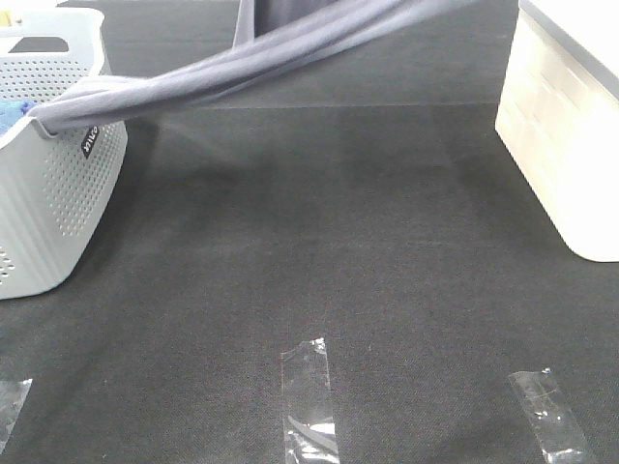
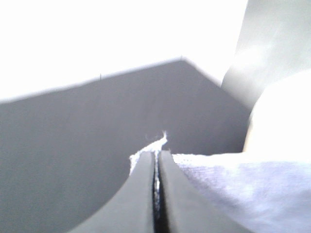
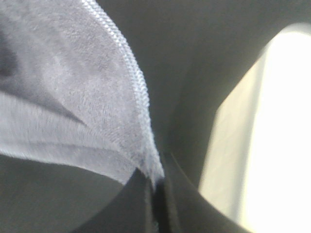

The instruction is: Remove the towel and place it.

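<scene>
Slate-purple towel [image 1: 290, 53] strung above the desk [image 1: 338, 271]
We see fuzzy terry, hem stitched, stretching from the perforated basket [image 1: 58, 193] at the left edge; left claw [image 2: 157, 154] and right claw [image 3: 155, 178] both clamp it.

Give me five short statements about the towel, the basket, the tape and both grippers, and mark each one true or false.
1. One end of the towel lies over the rim of the white perforated basket. True.
2. The towel lies flat on the table. False: it hangs stretched in the air above the table.
3. The right gripper is shut on the towel's stitched hem. True.
4. The left gripper is open and empty. False: its jaws are closed on an edge of the towel.
5. Strips of clear tape lie on the black table near its front edge. True.
</scene>
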Robot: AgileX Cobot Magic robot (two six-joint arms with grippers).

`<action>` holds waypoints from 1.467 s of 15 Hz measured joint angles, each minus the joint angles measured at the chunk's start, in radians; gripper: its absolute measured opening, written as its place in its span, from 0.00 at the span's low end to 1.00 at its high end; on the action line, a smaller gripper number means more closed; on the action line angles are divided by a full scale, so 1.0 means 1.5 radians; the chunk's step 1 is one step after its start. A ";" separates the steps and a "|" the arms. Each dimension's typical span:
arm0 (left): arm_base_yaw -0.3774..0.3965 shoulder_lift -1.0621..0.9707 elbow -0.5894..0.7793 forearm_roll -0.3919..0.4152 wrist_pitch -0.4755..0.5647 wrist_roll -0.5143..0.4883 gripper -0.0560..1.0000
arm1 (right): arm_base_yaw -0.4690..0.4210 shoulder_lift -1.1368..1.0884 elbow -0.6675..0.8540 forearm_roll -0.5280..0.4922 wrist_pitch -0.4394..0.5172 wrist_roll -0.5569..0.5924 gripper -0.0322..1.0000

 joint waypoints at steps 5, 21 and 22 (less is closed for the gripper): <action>-0.001 -0.117 0.000 0.045 -0.127 0.000 0.05 | 0.001 -0.001 -0.211 -0.074 -0.023 0.002 0.03; 0.071 0.067 0.000 0.160 0.089 -0.003 0.05 | 0.011 0.207 -0.272 -0.063 -0.043 0.017 0.03; 0.086 0.091 0.000 0.161 0.041 -0.005 0.05 | 0.011 0.235 -0.272 -0.078 -0.088 0.017 0.03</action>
